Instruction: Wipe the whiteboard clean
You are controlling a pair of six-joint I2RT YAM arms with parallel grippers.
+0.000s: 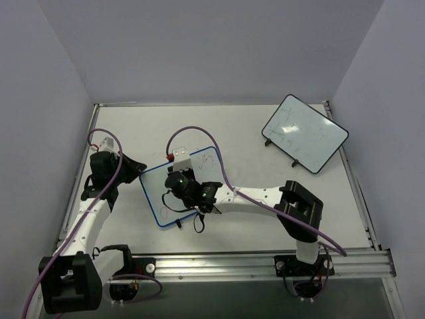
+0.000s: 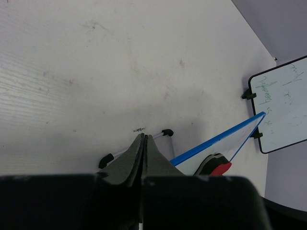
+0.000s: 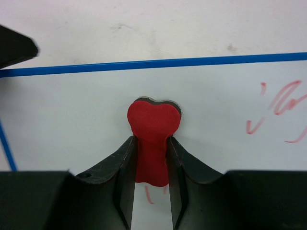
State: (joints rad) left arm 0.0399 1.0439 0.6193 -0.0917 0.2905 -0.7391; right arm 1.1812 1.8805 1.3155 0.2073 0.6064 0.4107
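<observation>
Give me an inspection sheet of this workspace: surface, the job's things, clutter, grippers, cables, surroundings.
Surface: white table, faintly scuffed and stained.
Job's things: blue-rimmed whiteboard at centre, bearing red scribbles; red eraser over it.
Clutter: black-rimmed whiteboard with faint marks, far right.
Grippers: right gripper shut on the red eraser; left gripper shut, beside the blue-rimmed whiteboard's foot.
Cables: purple cables loop along both arms.
Surroundings: grey walls; metal rail at the near edge.
</observation>
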